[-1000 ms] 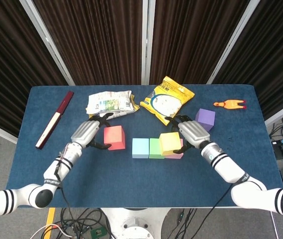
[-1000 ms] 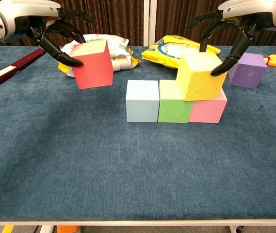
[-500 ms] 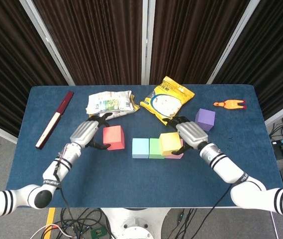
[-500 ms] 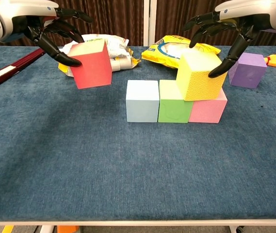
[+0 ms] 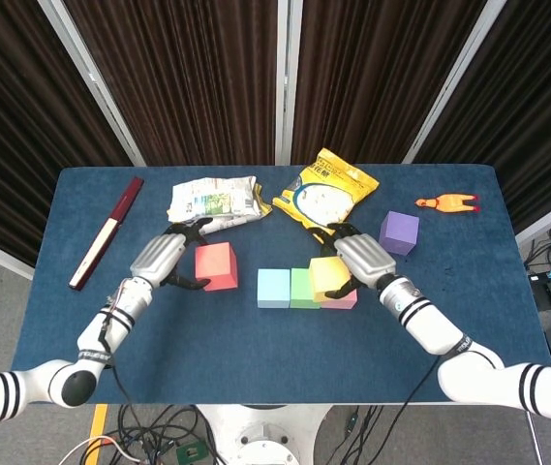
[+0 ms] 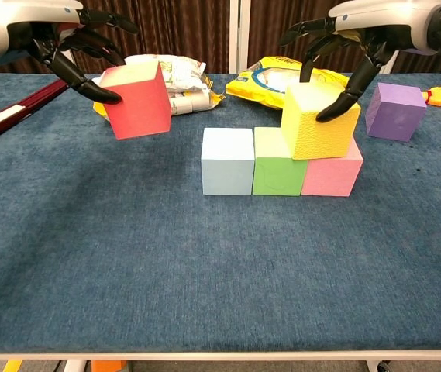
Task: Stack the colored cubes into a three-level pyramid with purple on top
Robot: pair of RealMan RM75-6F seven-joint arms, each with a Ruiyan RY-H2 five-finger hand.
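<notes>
We see our left hand (image 6: 65, 39) holding the red foam cube (image 6: 136, 99) up, left of the row. Our right hand (image 6: 352, 39) grips the yellow foam cube (image 6: 319, 120), on the green cube (image 6: 279, 161) and pink cube (image 6: 333, 174). The light blue cube (image 6: 228, 160) touches green's left side. The purple cube (image 6: 394, 110) sits far right.

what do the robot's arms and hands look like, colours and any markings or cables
Both arms are glossy white with black bands near the elbows and wrists. The forearm sections narrow toward the wrists, and a thin dark cable runs along the left one. The left hand and right hand each have a silver-grey back shell and slim black fingers.
</notes>
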